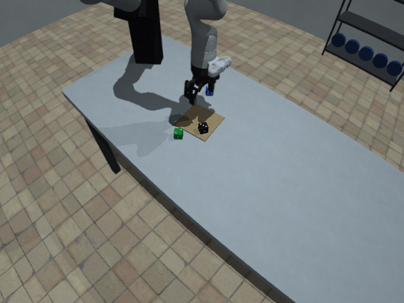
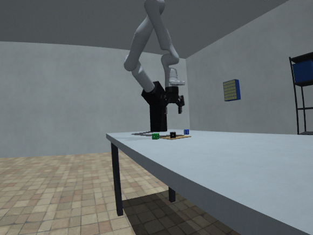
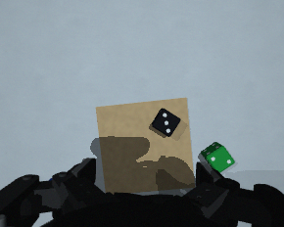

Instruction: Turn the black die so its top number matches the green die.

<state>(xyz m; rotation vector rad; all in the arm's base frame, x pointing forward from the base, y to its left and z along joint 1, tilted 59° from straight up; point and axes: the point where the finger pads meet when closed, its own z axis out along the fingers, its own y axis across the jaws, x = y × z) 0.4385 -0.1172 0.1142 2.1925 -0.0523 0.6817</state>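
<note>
Black die on the mat, gripper raised and empty.

The black die [image 3: 165, 122] lies fully on the tan mat [image 3: 122, 127], near one corner, three white pips on its upper face in the wrist view. The green die [image 3: 216, 157] sits on the grey table [image 1: 278, 175] just off the mat's edge, close to the black one but apart from it; its upper face shows two pips. A blue die [image 2: 186, 132] rests farther back, well apart from the mat. The gripper [image 2: 175, 106] hangs above the table, fingers spread wide, gripping nothing.
</note>
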